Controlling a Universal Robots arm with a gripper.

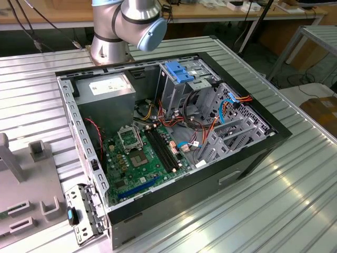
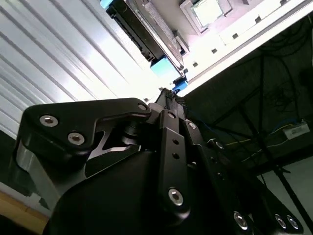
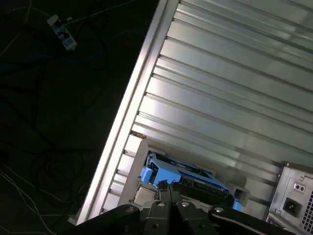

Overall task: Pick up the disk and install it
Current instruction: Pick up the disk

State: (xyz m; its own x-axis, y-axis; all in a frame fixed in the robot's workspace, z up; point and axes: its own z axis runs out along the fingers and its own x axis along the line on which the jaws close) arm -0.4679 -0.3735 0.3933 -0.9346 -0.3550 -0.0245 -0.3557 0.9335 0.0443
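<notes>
A: Where is the disk (image 3: 188, 177)?

B: It sits in a grey holder on the ribbed metal worktop (image 3: 220, 98), close to the worktop's edge. Bright blue plastic runs along its sides. In the second wrist view the disk (image 2: 137, 35) sits in the pale grey holder.

A: And the pincer (image 3: 166, 186)?

B: It is black, and its two tips are pressed together. In both wrist views the tips point at the disk and sit just beside its near edge. In the second wrist view the pincer (image 2: 168, 95) ends by a small blue corner of the disk. Whether it touches the disk, nobody can tell.

A: What else is near the disk?

B: The back corner of the computer case (image 3: 293, 196) stands near it, with a power socket in it. Past the worktop's edge there is a dark floor (image 3: 58, 122) with thin cables and a power strip (image 3: 61, 32).

A: What does the exterior view show?

B: The computer case (image 1: 237, 168) lies on the worktop (image 1: 295, 200) with its open side up. Inside is a green board (image 1: 142, 158), a grey power box (image 1: 108, 92) and red and orange wires. A grey drive cage (image 1: 171, 95) stands in there too, with a blue bracket (image 1: 179, 71) on top. The silver robot arm (image 1: 131, 26) rises behind the case.
</notes>
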